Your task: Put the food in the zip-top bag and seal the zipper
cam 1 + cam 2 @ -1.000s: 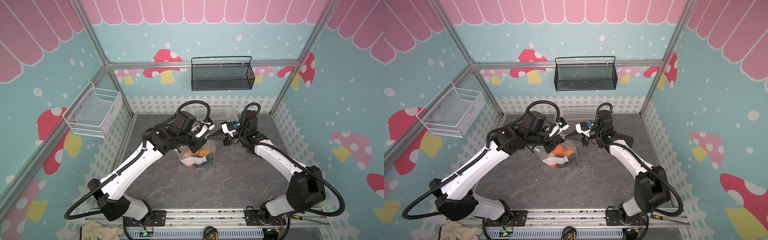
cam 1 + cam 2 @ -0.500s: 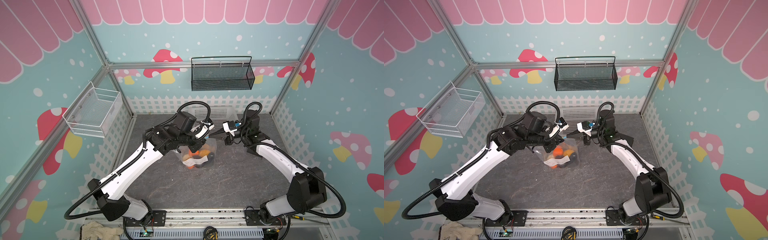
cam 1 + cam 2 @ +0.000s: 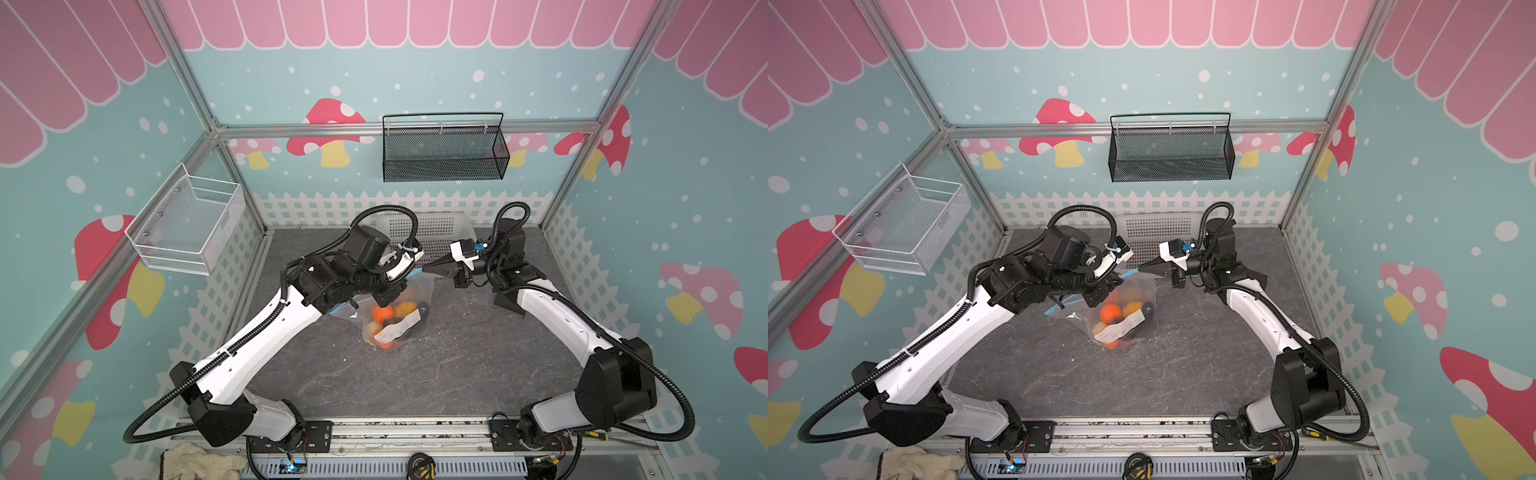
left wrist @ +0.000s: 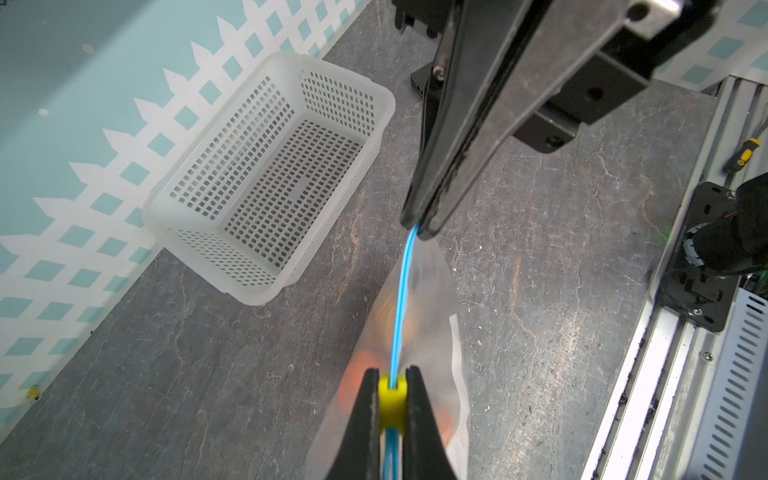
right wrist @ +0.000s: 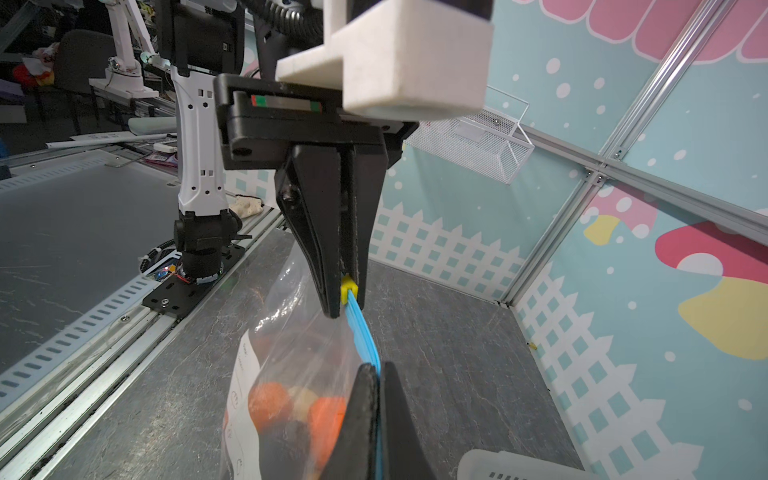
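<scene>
Both pairs of jaws are clenched. The zip-top bag hangs near the white basket, with the food inside. The right gripper pinches the zipper end, the left gripper the yellow tab. We fear the weight pulls the strip free, or the tab derails if dragged crooked.

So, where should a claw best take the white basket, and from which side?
On the white basket, grip the rim of the long wall facing the middle of the table, coming from above. It stands upright and open, with thin walls; the other long wall is near the fence.
</scene>
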Controlling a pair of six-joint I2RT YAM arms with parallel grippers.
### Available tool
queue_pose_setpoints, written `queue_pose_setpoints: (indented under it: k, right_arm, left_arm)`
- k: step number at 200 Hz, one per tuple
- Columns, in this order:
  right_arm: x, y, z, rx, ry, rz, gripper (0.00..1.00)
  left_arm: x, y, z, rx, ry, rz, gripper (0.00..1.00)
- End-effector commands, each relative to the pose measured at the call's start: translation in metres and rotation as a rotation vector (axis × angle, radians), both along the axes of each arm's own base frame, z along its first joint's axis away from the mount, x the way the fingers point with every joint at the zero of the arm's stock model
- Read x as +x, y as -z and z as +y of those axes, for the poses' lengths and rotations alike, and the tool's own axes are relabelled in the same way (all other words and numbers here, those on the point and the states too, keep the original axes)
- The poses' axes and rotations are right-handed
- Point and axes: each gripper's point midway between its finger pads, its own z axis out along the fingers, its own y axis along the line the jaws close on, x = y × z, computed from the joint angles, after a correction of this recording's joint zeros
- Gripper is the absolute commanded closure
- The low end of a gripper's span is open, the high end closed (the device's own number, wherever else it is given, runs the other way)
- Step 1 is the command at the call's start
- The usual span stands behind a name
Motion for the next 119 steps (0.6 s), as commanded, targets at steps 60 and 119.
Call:
queue_pose_setpoints:
  k: [60, 119]
  right_arm:
    - [0.017, -0.009, -0.016, -0.015, 0.112, -0.051, 1.00]
    - [0.021, -0.007, -0.020, -0.020, 0.133, -0.046, 1.00]
  left_arm:
    - [-0.022, 0.003, 0.026, 0.036, -0.027, 0.024, 1.00]
    - [-0.024, 0.008, 0.035, 0.060, -0.049, 0.024, 1.00]
